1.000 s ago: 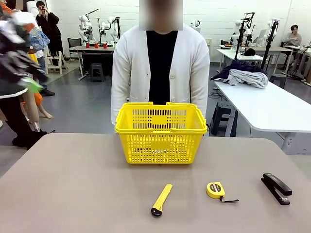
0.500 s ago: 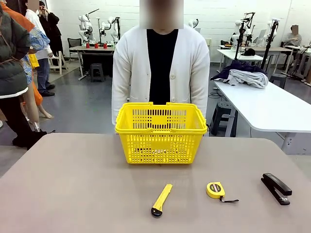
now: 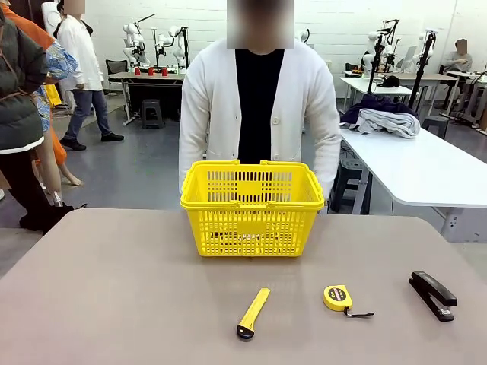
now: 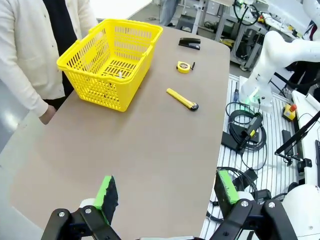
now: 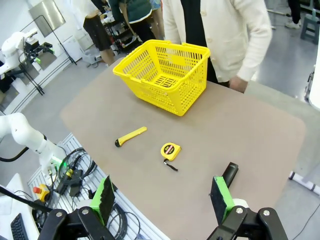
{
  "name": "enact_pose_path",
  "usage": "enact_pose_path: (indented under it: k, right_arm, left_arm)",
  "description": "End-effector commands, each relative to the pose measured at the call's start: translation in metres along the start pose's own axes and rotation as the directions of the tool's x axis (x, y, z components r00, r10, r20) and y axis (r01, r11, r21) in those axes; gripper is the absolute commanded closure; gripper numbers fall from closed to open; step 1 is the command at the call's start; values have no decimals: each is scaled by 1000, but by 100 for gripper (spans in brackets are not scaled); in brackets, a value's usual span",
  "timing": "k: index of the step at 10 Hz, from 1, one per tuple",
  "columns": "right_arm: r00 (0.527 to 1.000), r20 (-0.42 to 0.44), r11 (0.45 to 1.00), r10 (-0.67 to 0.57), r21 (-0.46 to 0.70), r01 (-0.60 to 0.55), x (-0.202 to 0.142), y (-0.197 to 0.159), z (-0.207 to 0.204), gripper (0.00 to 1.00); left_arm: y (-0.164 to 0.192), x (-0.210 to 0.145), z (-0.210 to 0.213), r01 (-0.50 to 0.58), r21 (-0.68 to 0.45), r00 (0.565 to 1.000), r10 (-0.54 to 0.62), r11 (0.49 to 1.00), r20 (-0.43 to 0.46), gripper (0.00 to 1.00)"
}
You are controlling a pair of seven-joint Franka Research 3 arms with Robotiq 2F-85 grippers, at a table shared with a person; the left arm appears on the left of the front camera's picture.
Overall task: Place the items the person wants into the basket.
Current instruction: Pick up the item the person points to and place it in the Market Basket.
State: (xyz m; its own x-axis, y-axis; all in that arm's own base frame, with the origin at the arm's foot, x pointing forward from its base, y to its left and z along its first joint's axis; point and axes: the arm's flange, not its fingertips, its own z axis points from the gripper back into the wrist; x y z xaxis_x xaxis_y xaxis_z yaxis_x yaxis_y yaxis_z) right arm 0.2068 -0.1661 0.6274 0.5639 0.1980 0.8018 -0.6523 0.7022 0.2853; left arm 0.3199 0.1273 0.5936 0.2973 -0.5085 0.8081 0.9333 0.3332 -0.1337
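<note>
A yellow latticed basket [image 3: 251, 204] stands on the far middle of the table, right in front of the person [image 3: 259, 106] in a white cardigan. A small round yellow tape measure [image 3: 337, 297] lies on the near right part of the table. From the left wrist view, the basket [image 4: 107, 65] and tape measure [image 4: 184, 66] are far off, and my left gripper [image 4: 166, 189] hangs open over the table's edge, holding nothing. My right gripper [image 5: 162, 198] is open and bare too, well short of the tape measure [image 5: 169, 150] and the basket [image 5: 165, 85].
A long yellow utility knife [image 3: 253, 312] lies near the table's front middle. A black stapler [image 3: 433, 294] sits at the right edge. The person's hands hang at the far edge behind the basket. Cables lie on the slatted platform beside the table.
The person has shifted slightly to the picture's right, one arm swinging outward. A bystander at the far left has walked on. Nothing on the table has moved.
</note>
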Motion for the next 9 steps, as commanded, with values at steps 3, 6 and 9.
enact_pose_path:
  k: [3, 6, 9]
  right_arm:
    - [1000, 15, 1000, 11, 20, -11, 1, 1, -2, 0]
    - [1000, 15, 1000, 11, 20, -11, 1, 1, -2, 0]
    - [1000, 15, 1000, 11, 20, -11, 1, 1, -2, 0]
  left_arm:
    - [-10, 6, -4, 62, 100, 997, -67, 993, 47, 0]
    - [-1, 4, 3, 12, 19, 1000, -13, 1000, 25, 0]
    - [-1, 4, 3, 12, 19, 1000, -13, 1000, 25, 0]
